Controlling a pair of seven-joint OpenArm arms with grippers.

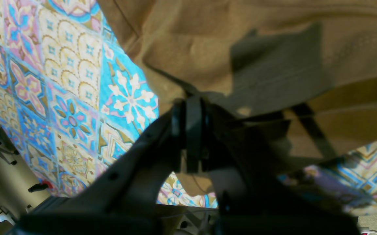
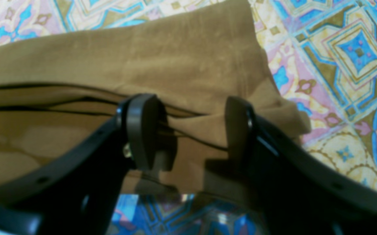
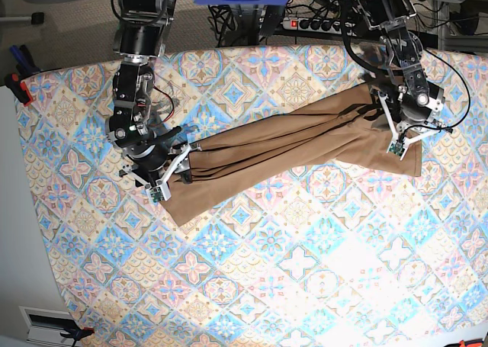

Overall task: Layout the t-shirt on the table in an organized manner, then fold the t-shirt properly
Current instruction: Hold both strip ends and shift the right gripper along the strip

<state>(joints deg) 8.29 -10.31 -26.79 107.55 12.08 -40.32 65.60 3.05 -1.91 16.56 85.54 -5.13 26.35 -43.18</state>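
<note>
Shirt (image 3: 297,145) fabric stretches in a long tan band across the table (image 3: 252,286), running from the lower left of the base view up to the right, pulled into lengthwise folds between the two arms. The right gripper (image 2: 191,130) sits at the band's left end in the base view, its jaws standing partly apart with a bunched fold of the cloth passing between the two pads (image 2: 139,130); the jaws are open around the cloth, so it is not held there. Below this end a flap of the shirt hangs down onto the patterned cloth of the table.

The left gripper (image 1: 191,130) is at the far right end in the base view, near the table's upper right edge. Its jaws are pressed together (the wrist view shows the dark fingers (image 1: 193,127) meeting in a narrow line) on an edge of the shirt, with fabric spreading away above and to the right of them. A short corner of the shirt lies flat just below this gripper.
</note>
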